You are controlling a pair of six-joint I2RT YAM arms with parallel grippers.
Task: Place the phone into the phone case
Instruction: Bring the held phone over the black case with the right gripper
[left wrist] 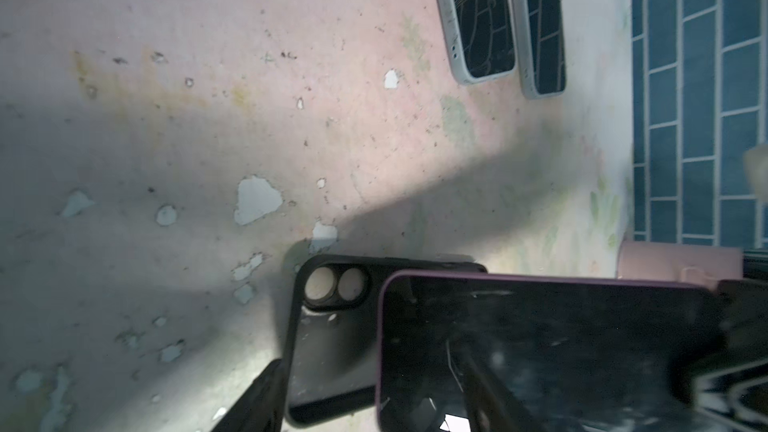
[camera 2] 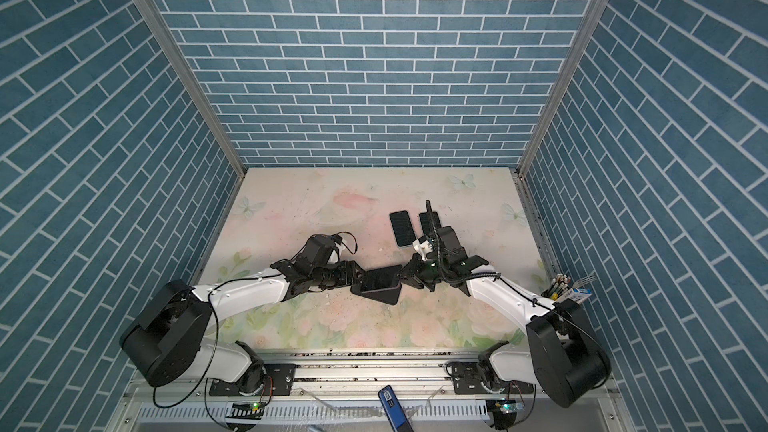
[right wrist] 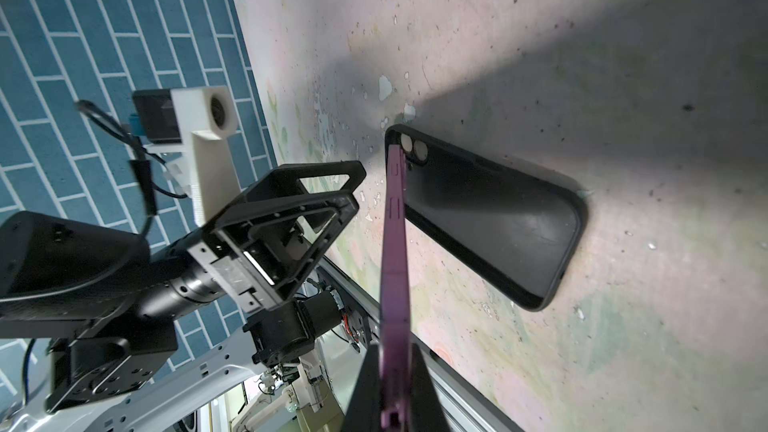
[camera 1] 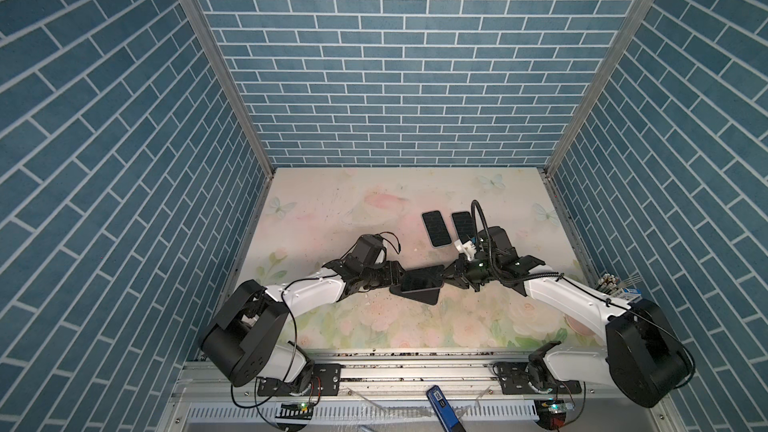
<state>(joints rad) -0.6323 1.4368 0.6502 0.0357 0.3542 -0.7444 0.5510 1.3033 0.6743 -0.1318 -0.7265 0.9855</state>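
Note:
A phone (camera 1: 419,281) with a purple rim and a dark screen hangs just above the table, near its middle. My right gripper (right wrist: 395,351) is shut on one end of it, a finger on each face. Partly under the phone, a black phone case (right wrist: 490,209) lies flat with its hollow side up and its camera cut-out showing (left wrist: 332,288). My left gripper (camera 1: 397,280) is at the phone's free end with its jaws apart. One finger (left wrist: 257,401) shows beside the case. I cannot tell whether the left fingers touch the phone (left wrist: 540,347).
Two more phones in pale cases (camera 1: 436,228) (camera 1: 463,224) lie side by side behind the right arm. A box with pens (camera 1: 619,288) sits at the table's right edge. A blue device (camera 1: 440,405) rests on the front rail. Blue brick walls enclose three sides.

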